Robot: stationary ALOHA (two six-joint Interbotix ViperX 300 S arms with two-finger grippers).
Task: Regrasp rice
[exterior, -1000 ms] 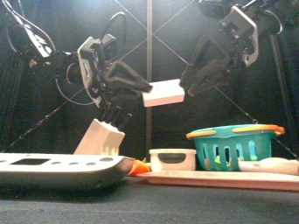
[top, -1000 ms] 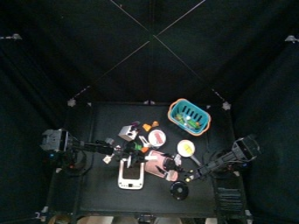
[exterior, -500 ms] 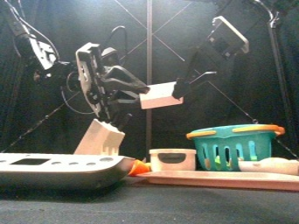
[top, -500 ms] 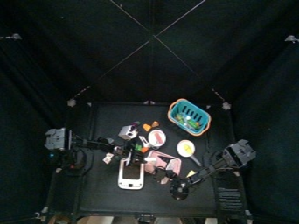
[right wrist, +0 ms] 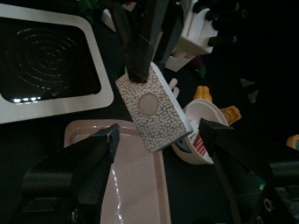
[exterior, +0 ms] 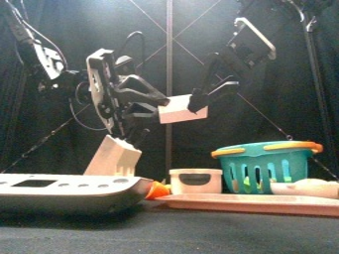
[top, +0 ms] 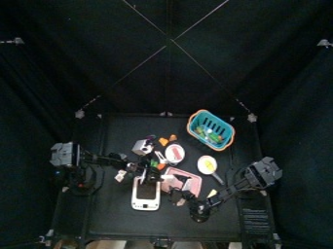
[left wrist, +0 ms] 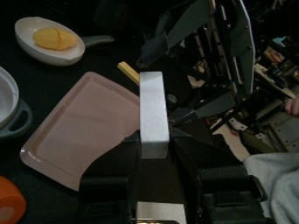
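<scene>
The rice (exterior: 181,109) is a pale flat box hanging in the air above the table's middle. My left gripper (exterior: 161,103) is shut on it from the left. In the left wrist view the rice (left wrist: 153,112) stands edge-on between that gripper's (left wrist: 155,162) black jaws. My right gripper (exterior: 203,96) comes down from the upper right, wide open, with its jaws either side of the box's far end. The right wrist view shows the rice (right wrist: 153,110) with a printed face, just ahead of the open right gripper (right wrist: 159,149), and the left gripper's fingers (right wrist: 138,54) clamped on its other end.
Below the arms lie a pink tray (exterior: 252,204), a teal basket (exterior: 269,165), a small white bowl (exterior: 196,181), an orange piece (exterior: 157,187), a white block (exterior: 115,157) and a black-and-white toy stove. A frying pan with a yellow piece of food sits beside the basket (top: 211,129).
The left gripper with the rice has stayed about where it was. The right arm's wrist has swung leftwards and closer to the box, its jaws still wide open.
</scene>
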